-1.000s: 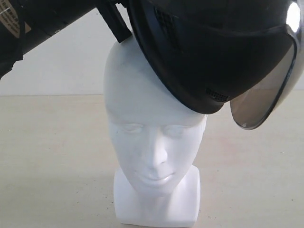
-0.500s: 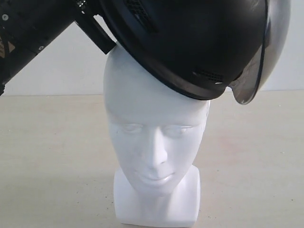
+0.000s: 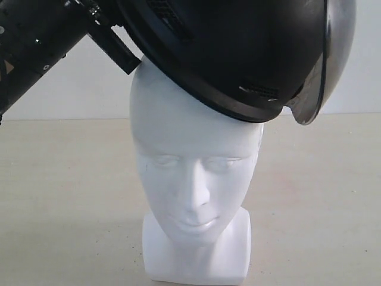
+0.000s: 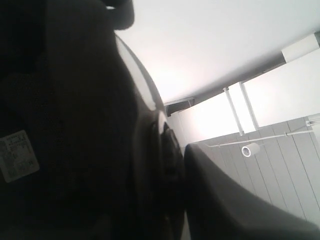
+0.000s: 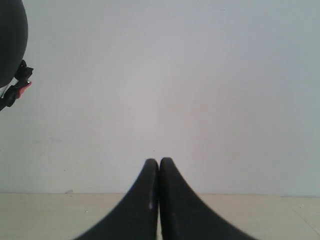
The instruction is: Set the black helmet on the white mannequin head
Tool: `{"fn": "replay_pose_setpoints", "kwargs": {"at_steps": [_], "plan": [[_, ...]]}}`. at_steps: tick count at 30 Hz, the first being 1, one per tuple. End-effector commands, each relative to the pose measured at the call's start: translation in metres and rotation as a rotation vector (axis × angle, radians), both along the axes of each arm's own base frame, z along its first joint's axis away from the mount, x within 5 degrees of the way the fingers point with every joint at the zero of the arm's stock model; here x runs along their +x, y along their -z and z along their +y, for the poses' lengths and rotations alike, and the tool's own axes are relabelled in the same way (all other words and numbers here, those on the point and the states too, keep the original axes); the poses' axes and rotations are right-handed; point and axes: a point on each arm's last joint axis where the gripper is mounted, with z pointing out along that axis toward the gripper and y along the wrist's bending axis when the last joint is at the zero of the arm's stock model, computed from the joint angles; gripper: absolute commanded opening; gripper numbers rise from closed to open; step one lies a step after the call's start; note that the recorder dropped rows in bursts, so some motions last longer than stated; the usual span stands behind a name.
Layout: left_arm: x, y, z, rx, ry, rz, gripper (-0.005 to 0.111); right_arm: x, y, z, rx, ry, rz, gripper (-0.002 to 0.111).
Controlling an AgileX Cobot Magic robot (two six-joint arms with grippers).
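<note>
A: Where is the black helmet [image 3: 238, 53] just now?

B: Over the white mannequin head [image 3: 190, 173], but not seated. It hangs cocked. The rim on the right arm's side is down at the forehead, and the side by the left gripper [image 3: 119, 50] rides above the crown.

A: Why so tilted?

B: Most likely because the left gripper has it by the rim alone. One finger shows outside the shell. The wrist view looks into the dark lining with its white label [image 4: 17, 162], so the other finger is probably inside, clamping the edge. Held by one edge, the far side drops, and that lets the opening hook over the skull first.

A: And the visor [image 3: 333, 53]?

B: It is down, and it sits off to one side rather than above the face. The helmet seems turned relative to the face, so it may need twisting.

A: What about the right gripper [image 5: 159, 200]?

B: It is pinched closed on nothing and faces a bare wall [image 5: 175, 75] above the bench [image 3: 59, 196]. It is apparently parked clear so the left arm has room.

A: What remains to be done?

B: The high side must come down level, then the gripper can let go. The head only stands on its neck base [image 3: 196, 256], so a sideways shove could topple it.
</note>
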Motion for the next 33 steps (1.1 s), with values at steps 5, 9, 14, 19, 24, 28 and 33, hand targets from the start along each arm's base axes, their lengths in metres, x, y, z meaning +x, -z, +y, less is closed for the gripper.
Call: {"fn": "replay_pose_setpoints", "kwargs": {"at_steps": [5, 9, 14, 19, 24, 28, 33], "plan": [[-0.004, 0.008, -0.004, 0.09, 0.04, 0.0, 0.004, -0.001, -0.001, 0.0, 0.012, -0.007, -0.016, 0.0], [-0.007, 0.02, -0.001, 0.091, 0.026, 0.044, 0.004, -0.001, -0.001, 0.0, 0.012, -0.007, -0.016, 0.0], [-0.011, 0.031, 0.001, 0.103, 0.007, 0.071, 0.004, -0.001, -0.001, 0.0, 0.012, -0.007, -0.016, 0.0], [-0.012, 0.032, 0.001, 0.11, 0.011, 0.07, 0.004, -0.001, -0.001, 0.0, 0.012, -0.007, -0.016, 0.0], [-0.011, 0.037, 0.006, 0.115, -0.005, 0.091, 0.004, -0.001, -0.001, 0.0, 0.017, -0.008, -0.016, 0.0], [-0.013, 0.05, 0.013, 0.141, -0.017, 0.131, 0.004, -0.001, -0.001, 0.0, 0.017, -0.008, -0.016, 0.0], [-0.013, 0.05, 0.014, 0.141, -0.025, 0.126, 0.004, -0.001, -0.001, 0.0, 0.017, -0.008, -0.016, 0.0]]}}
